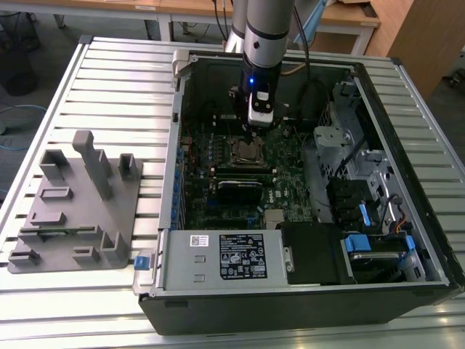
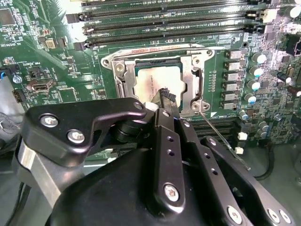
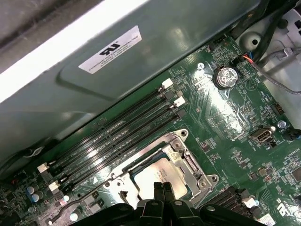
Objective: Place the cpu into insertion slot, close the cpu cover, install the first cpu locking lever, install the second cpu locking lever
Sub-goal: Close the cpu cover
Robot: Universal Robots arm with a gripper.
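Note:
The cpu [image 2: 155, 82] [image 3: 157, 173] lies flat in the insertion slot [image 1: 247, 151] on the green board. Its dull silver face shows through the window of the cpu cover [image 2: 195, 82] [image 3: 190, 162], which lies down around it. My gripper [image 2: 167, 96] [image 3: 162, 189] [image 1: 257, 129] hangs just over the cpu's near edge, shut with nothing held. One thin wire lever [image 2: 221, 137] [image 3: 77, 203] sticks out away from the socket's corner. Another lever [image 2: 178, 47] lies along the socket's side next to the memory slots.
Long black memory slots [image 2: 164, 21] [image 3: 108, 136] run beside the socket. The open case's metal wall [image 3: 141, 61] rises close behind them. A black card [image 1: 240, 190] and a drive cage [image 1: 341, 153] sit inside the case. A grey fixture [image 1: 80, 203] stands at the exterior view's left.

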